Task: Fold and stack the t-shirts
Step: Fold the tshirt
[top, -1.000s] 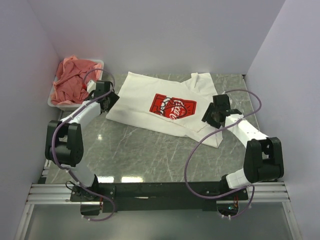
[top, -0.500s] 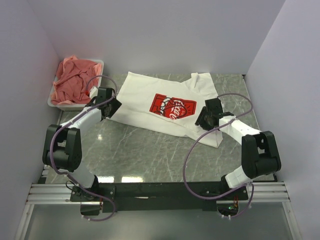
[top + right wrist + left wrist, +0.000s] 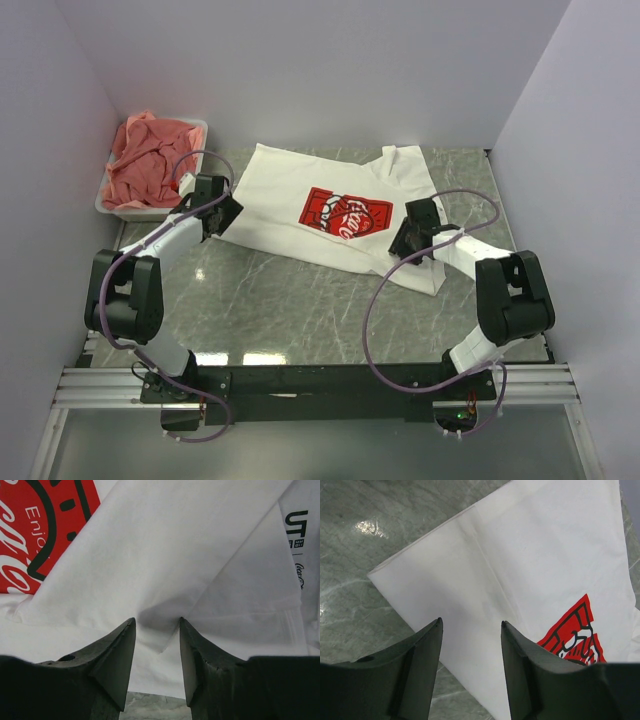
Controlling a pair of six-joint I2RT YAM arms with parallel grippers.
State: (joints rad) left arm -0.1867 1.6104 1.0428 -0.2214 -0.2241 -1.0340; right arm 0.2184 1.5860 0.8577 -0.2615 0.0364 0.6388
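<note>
A white t-shirt (image 3: pixel 290 195) with a red chest print (image 3: pixel 345 213) lies spread on the marble table, its right side folded over. My left gripper (image 3: pixel 226 213) is open over the shirt's lower left corner; in the left wrist view its fingertips (image 3: pixel 436 630) straddle the white cloth (image 3: pixel 520 555) near its edge. My right gripper (image 3: pixel 403 238) is open over the folded right part; in the right wrist view its fingertips (image 3: pixel 131 626) straddle a raised fold point of the shirt (image 3: pixel 165 580). Salmon-pink t-shirts (image 3: pixel 148 160) lie crumpled at the far left.
The pink shirts sit in a white plastic tub (image 3: pixel 105 205) at the table's far left corner. White walls enclose the table on three sides. Purple cables loop from both arms. Bare marble (image 3: pixel 290 300) lies in front of the shirt.
My right gripper has moved left and down onto the shirt's folded right part. My left gripper shifted slightly back onto the lower left corner, then stayed.
</note>
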